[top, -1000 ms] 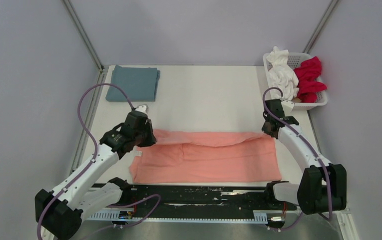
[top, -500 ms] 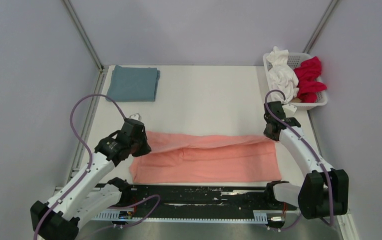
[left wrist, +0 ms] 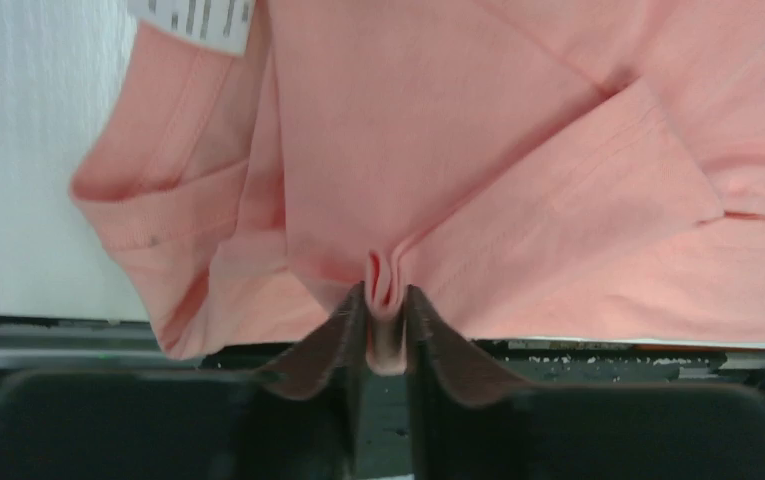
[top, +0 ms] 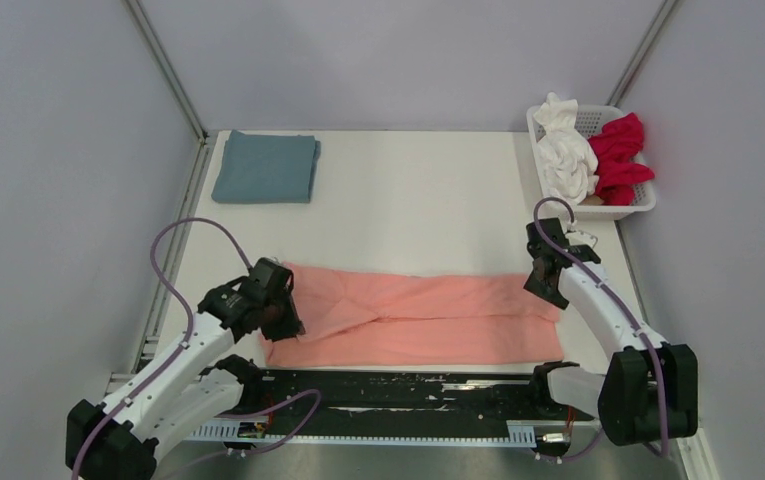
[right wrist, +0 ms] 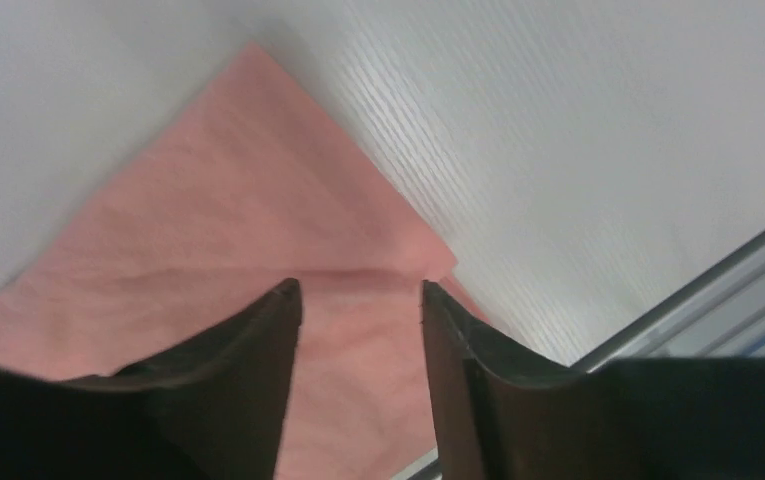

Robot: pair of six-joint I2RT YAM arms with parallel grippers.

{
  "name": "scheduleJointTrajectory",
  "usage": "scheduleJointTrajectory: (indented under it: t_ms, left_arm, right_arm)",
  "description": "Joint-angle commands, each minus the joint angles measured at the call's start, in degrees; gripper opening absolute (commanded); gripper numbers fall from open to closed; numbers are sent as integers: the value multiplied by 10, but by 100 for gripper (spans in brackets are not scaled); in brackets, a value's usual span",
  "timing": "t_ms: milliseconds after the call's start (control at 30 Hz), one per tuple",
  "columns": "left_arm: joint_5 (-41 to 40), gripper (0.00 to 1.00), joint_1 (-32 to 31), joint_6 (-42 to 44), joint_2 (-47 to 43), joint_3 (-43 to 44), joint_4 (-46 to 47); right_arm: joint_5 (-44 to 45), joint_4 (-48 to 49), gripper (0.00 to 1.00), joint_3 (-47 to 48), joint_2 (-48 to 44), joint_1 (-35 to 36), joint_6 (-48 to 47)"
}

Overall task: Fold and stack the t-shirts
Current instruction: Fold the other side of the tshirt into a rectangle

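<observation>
Well, the left jaws are nearly closed, pinching a small upstanding pleat of the salmon-pink t-shirt (left wrist: 478, 130) between the fingertips (left wrist: 350, 318). Only the left wrist camera shows that pinch. It also shows a white label (left wrist: 193, 18) at the cloth's edge and a folded-over sleeve, neither of which I can make out from above.

The right jaws stand well apart. Between the fingers (right wrist: 278, 330) I see a ridge of pink cloth (right wrist: 208, 230) and the shirt's corner just past the tips, but nothing squeezed. From overhead those jaws are in view, a little above the shirt's right end.

The top view gives the layout instead. The pink shirt (top: 428, 315) lies as a long band across the near part of the bench (top: 418, 200), with its long axis running left to right and one arm at each end. Its near edge lies along the black strip (top: 408, 385).

Well apart from it, a blue-grey t-shirt (top: 266, 167) lies folded flat in the far left corner. At the far right a white basket (top: 643, 205) holds a crumpled white t-shirt (top: 566, 150) and a crimson t-shirt (top: 620, 150).
</observation>
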Motion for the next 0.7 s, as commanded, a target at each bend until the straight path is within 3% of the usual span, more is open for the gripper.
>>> scheduleJointTrajectory:
  t_ms: [0,67,100,167,233,367,500,600,667]
  left_arm:
    - [83,35,-11,-44,-37,-21,-59]
    - [108,52,-27,-43,-68,-19,-86]
    - [107,81,-31,-45,-78,-7,-107]
    - [76,98,-37,-39,-105,17,-127]
    - [58,100,-37,-24,-119,40,-119]
    - [36,100,-37,0,-94,67,-36]
    - [57,100,-36,12,-1,67,87]
    - [52,100,-35,5,106,68,178]
    - [46,100,-31,0,171,78,222]
  right_arm:
    - [9,-72,59,-14,-56,5,58]
    - [10,-77,66,-7,-100,6,64]
    - [12,-75,72,0,-122,6,65]
    - [10,-57,85,8,-167,6,45]
    - [-8,-24,99,6,-202,6,17]
    - [-102,60,100,-21,-241,6,-32]
    - [-300,180,100,-72,-246,6,-73]
    - [-431,278,100,-118,-205,8,-72]
    - [-454,309,100,-125,-153,20,-71]
